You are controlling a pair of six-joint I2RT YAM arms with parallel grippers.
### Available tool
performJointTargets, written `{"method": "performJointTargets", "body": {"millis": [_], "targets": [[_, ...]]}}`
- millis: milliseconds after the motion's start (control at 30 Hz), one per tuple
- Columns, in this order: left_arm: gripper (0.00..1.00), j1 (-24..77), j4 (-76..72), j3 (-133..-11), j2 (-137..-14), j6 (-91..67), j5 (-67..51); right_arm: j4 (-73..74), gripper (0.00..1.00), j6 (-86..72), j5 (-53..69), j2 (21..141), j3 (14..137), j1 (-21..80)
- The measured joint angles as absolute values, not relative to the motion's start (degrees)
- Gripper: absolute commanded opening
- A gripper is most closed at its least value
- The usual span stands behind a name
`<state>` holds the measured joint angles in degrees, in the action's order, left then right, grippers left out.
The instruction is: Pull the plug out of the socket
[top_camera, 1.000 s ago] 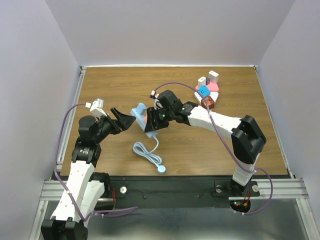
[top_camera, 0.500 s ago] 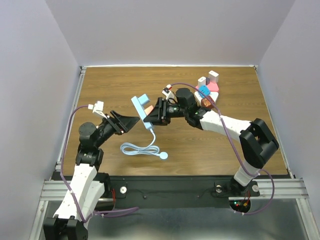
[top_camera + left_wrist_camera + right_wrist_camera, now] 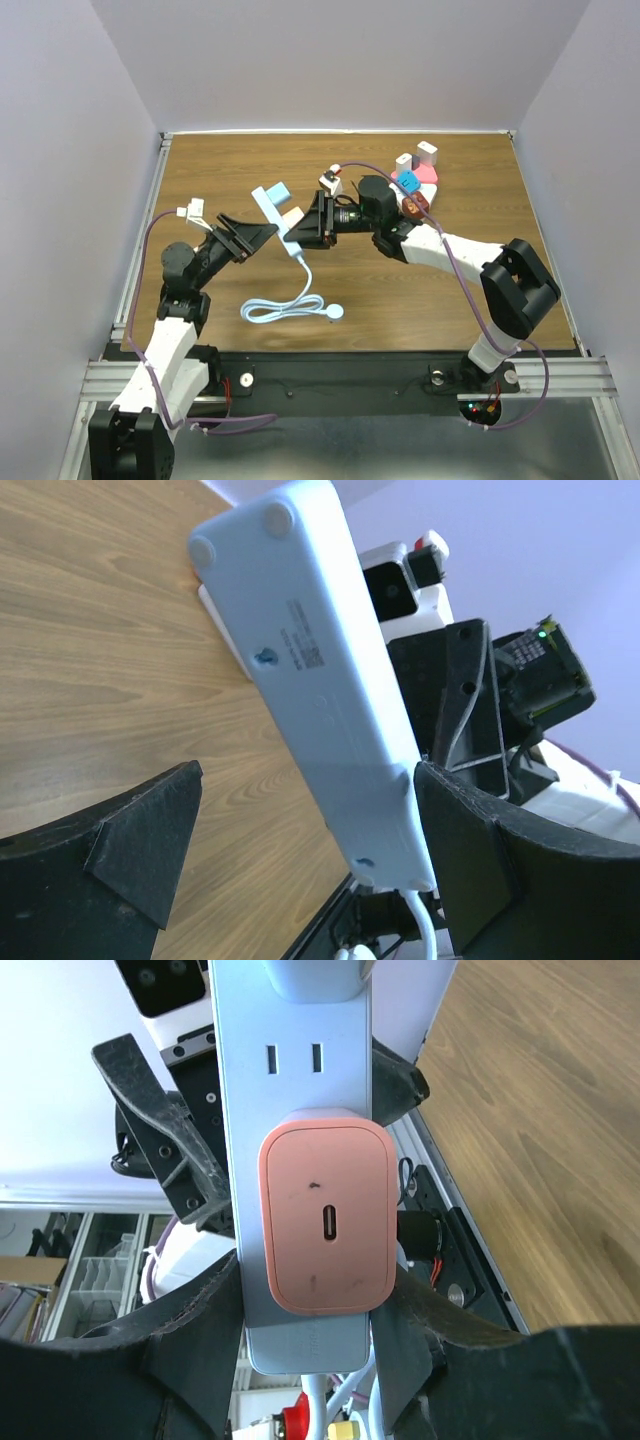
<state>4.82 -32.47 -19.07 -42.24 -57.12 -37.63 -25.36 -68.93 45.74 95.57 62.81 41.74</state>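
My right claw point(image 3: 302, 232) pinches the smooth, pale-blue power strip point(image 3: 268, 208), a long rounded slab, near its cord end. The salmon plug point(image 3: 325, 1222), a rounded square with a small slot, is seated in the strip's face. The strip has swung up since a second ago, and my left claw point(image 3: 258, 240) is now spread wide just behind it.

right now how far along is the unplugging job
Done: the right gripper holds the power strip up off the table, its cable trailing down.
In hand: the left gripper is open beside the strip, facing its back and gripping nothing.
Left: the pink plug sits fully in its socket. It has yet to be gripped and pulled out.
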Motion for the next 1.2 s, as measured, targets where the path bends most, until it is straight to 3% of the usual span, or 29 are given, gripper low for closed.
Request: {"method": "performJointTargets", "body": {"millis": [367, 567, 867, 1100, 1167, 1200], "targets": [[0.99, 4.82, -43.7, -17.98, -44.6, -64.88, -37.56, -26.89, 0.0, -68.99, 47.0, 95.64, 61.43, 43.38], [0.93, 4.84, -45.12, -17.69, -45.32, -66.19, -37.65, -27.7, 0.0, -68.79, 47.22, 95.98, 61.32, 43.88], [0.77, 4.82, -44.95, -17.23, -46.72, -66.35, -37.74, -29.06, 0.0, -68.31, 48.73, 98.76, 62.22, 45.32], [0.48, 4.82, -45.28, -15.94, -46.7, -67.0, -38.39, -29.39, 0.0, -67.66, 49.95, 99.04, 62.24, 45.84], [0.49, 4.82, -45.71, -15.35, -46.48, -67.81, -38.65, -29.12, 0.0, -67.13, 50.06, 99.18, 62.24, 45.84], [0.61, 4.82, -45.93, -15.09, -46.33, -67.79, -38.83, -28.97, 0.0, -67.11, 50.06, 99.18, 62.24, 45.84]]}}
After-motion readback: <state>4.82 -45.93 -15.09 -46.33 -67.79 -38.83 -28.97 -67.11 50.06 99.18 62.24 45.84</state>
